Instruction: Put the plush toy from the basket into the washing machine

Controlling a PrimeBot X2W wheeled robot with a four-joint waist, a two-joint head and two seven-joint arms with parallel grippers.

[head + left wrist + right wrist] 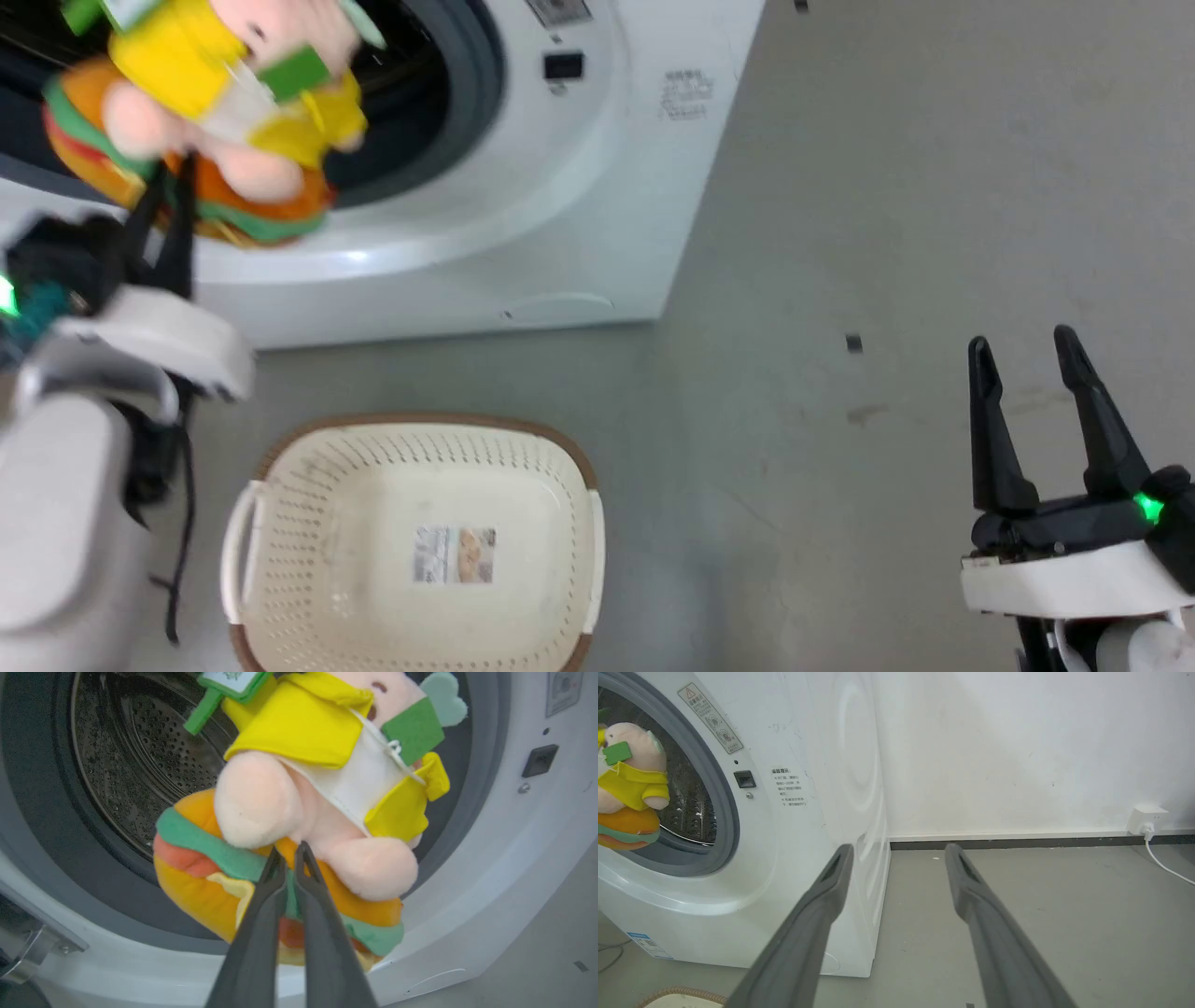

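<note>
Upper left: the plush toy (210,79) is gripped at its burger cushion by the nearly closed left gripper (289,851), before the porthole of the washing machine (560,187). Lower right: the right gripper (1020,336) is held spread wide.

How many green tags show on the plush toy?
2. One green tag sticks out at the plush toy's upper left; another hangs beside its face. More may be hidden.

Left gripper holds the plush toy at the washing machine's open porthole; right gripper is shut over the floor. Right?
One thing is wrong: the right gripper is open, fingers apart, as the head view shows. The left gripper does hold the plush toy at the porthole of the washing machine.
</note>
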